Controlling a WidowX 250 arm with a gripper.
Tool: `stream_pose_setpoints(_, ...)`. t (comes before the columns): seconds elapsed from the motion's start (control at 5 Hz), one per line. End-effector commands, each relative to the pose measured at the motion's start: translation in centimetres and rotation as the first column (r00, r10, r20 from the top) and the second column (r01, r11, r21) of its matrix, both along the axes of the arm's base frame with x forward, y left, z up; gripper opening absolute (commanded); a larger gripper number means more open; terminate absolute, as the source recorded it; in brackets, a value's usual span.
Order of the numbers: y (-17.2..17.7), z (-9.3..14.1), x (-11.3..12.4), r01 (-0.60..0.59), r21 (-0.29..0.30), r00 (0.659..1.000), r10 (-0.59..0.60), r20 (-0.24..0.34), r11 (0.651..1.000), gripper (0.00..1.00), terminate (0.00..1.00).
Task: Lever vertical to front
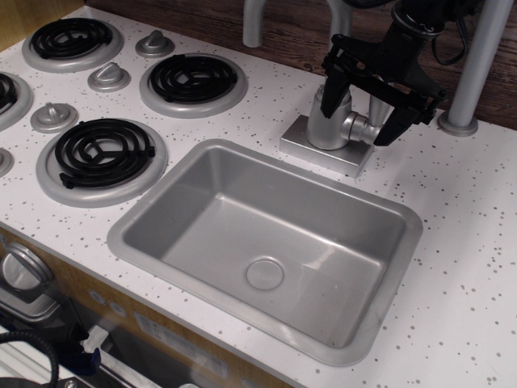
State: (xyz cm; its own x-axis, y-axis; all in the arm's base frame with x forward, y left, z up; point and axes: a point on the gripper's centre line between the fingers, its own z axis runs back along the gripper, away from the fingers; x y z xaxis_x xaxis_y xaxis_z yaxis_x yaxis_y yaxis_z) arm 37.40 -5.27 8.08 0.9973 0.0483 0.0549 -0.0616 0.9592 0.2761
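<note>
The faucet body [329, 121] stands on its square base behind the sink. A short round stub [361, 128] sticks out of its right side. The lever [377, 107] is a small silver-grey handle rising upright from that stub, partly hidden by my gripper. My black gripper [363, 111] comes down from the top right with its jaws open. The left finger [329, 95] is in front of the faucet body. The right finger [397, 125] is just right of the lever, close to it or touching it. Stub and lever stand between the fingers.
A grey sink basin [161, 194] with a round drain lies in front of the faucet. Several black stove burners [101, 152] and silver knobs [108, 78] are at the left. A grey post [472, 73] stands right of the gripper. The curved spout [254, 23] rises behind.
</note>
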Motion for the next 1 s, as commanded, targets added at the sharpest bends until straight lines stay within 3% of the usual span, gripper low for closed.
stream_pose_setpoints(0.0,0.0,0.0,0.0,0.0,0.0,1.0,0.0,0.0,1.0,1.0,0.0)
stream_pose_setpoints(0.4,0.1,1.2,1.8,0.079,0.029,0.988,-0.082,0.13,0.996,1.0,0.0)
stream_pose_setpoints(0.8,0.0,1.8,3.2,0.124,0.047,0.975,-0.131,0.182,0.991,1.0,0.0)
